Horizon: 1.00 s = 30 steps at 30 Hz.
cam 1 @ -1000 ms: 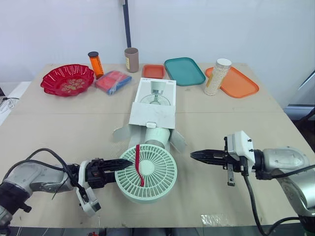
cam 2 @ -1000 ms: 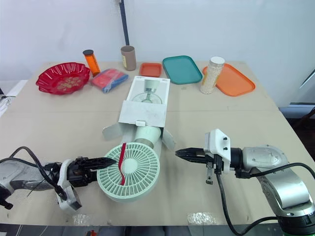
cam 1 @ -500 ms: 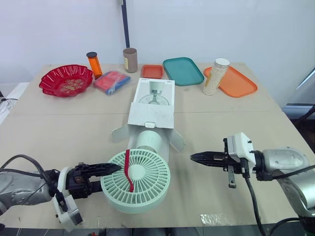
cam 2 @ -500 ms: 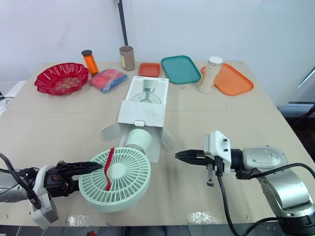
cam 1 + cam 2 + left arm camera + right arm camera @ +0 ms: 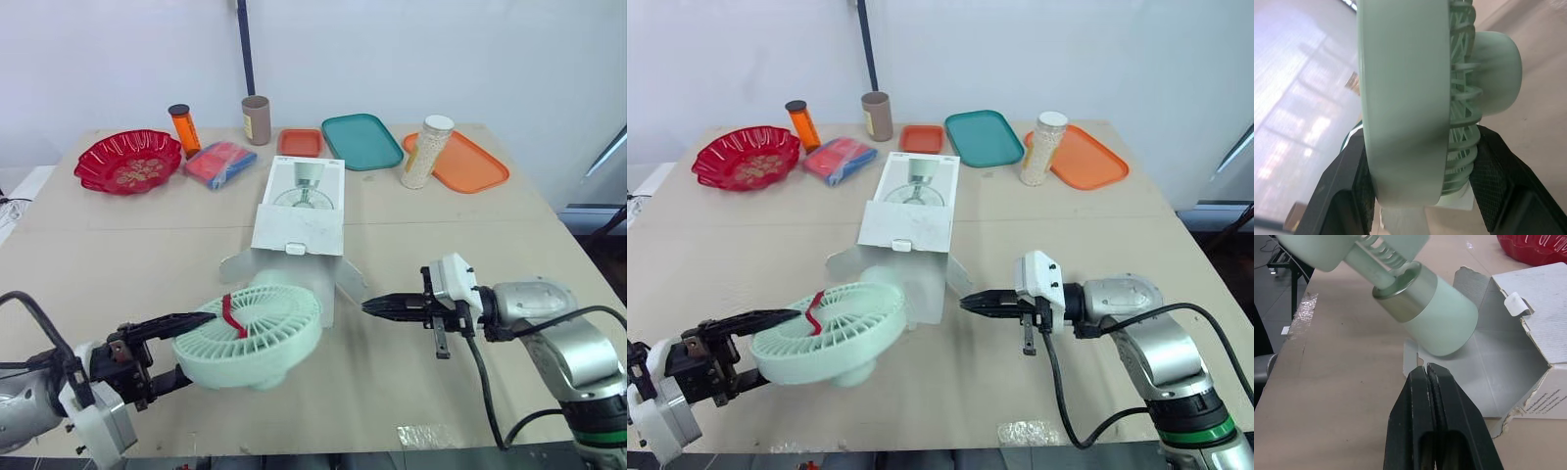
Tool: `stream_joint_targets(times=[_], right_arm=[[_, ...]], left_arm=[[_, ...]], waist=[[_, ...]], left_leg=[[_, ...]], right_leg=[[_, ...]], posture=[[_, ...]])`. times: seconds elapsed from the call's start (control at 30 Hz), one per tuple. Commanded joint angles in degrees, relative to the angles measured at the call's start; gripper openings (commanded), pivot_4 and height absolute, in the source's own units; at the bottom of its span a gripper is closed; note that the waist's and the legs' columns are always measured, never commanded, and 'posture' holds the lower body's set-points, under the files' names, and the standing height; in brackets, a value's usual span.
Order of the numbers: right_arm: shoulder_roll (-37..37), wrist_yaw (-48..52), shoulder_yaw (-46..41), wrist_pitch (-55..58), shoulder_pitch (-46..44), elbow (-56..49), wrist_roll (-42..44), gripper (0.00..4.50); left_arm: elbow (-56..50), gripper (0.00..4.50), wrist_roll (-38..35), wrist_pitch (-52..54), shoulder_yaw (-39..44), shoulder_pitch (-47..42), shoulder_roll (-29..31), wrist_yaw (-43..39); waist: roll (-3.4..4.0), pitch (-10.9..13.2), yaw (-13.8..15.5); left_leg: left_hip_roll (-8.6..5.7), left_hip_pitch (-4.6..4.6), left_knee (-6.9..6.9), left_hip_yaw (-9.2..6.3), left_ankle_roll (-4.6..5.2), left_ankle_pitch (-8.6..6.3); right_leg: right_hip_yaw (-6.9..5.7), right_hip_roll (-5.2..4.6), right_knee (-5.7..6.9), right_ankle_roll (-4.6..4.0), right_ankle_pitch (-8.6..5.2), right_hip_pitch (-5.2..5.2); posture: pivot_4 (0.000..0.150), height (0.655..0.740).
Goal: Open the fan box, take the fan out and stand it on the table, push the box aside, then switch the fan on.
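Left fingers (image 5: 1347, 188) clamp the fan (image 5: 250, 333) by the rim of its round head, one on the front face, one on the back grille. Right fingers (image 5: 1426, 396) pressed together, holding nothing.

Since 0.5 s ago: fan head has lifted off the desk (image 5: 470, 235) and tipped, red strap side up. Its base sits at the open mouth of the box (image 5: 299, 211), over the bottom flap. Box hasn't moved. Right gripper (image 5: 370, 306) has crept a bit closer to the box's right flap.

Tan desk, white wall (image 5: 441, 49) behind, dark pole (image 5: 245, 49) against it. Along the far edge: red bowl (image 5: 127, 162), orange bottle (image 5: 180, 127), brown cup (image 5: 257, 119), red-and-blue packet (image 5: 221, 163), small orange tray (image 5: 300, 143), teal tray (image 5: 362, 140), jar (image 5: 423, 152) on the large orange tray (image 5: 468, 164).

Left gripper (image 5: 194, 343) comes in low from the near left corner, pointing right. Right forearm is level, pointing left at the box mouth, fingertips well above the desk.
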Motion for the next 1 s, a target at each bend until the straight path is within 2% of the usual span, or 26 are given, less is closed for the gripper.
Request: stream_joint_targets(times=[0.03, 0.27, 0.47, 0.7, 1.0], right_arm=[[0.9, 1.7, 0.8, -1.8, -2.4, 1.6, -0.4, 0.00], [3.3, 3.8, 2.9, -3.0, -6.3, 5.2, -1.4, 0.00], [4.8, 5.8, 4.1, -4.1, -9.3, 8.4, -1.8, 0.00], [6.6, 8.1, 5.0, -4.2, -11.9, 10.0, -1.3, 0.00], [8.5, 9.1, 5.6, -3.9, -13.0, 10.5, -1.3, 0.00]], left_arm=[[-3.6, 2.53, -4.7, 3.4, 7.3, 2.7, -3.6, -3.9], [-7.2, 2.53, -11.7, 15.8, 17.4, 7.1, -14.0, -9.3], [-10.1, 2.53, -12.8, 24.6, 23.1, 6.9, -21.3, -12.6], [-14.3, 2.53, -14.3, 38.4, 29.1, 1.2, -25.4, -11.9], [-19.2, 2.53, -17.7, 54.2, 34.5, -5.0, -26.8, -9.9]], waist=[[0.00, 0.0, 0.0], [-0.01, 0.0, -0.1], [-0.02, 0.0, 0.0], [-0.03, 0.0, -0.1], [-0.04, 0.0, 0.0]], left_leg=[[0.00, 0.00, 0.01, 0.00, 0.00, 0.00], [0.11, 0.00, 0.01, 0.03, 0.08, -0.05], [0.20, 0.00, 0.03, 0.03, 0.08, -0.05], [0.35, 0.01, 0.05, 0.02, 0.06, -0.06], [0.37, 0.00, 0.05, 0.01, 0.04, -0.07]], right_leg=[[0.00, 0.00, 0.01, 0.00, 0.00, 0.00], [0.04, 0.12, -0.08, -0.05, 0.03, 0.01], [0.05, 0.21, -0.13, -0.10, 0.07, 0.02], [0.09, 0.40, -0.13, -0.20, 0.12, 0.00], [0.11, 0.41, -0.16, -0.20, 0.13, -0.01]], posture=[[0.150, 0.7400], [0.150, 0.7400], [0.150, 0.7400], [0.150, 0.7400], [0.150, 0.7400]])
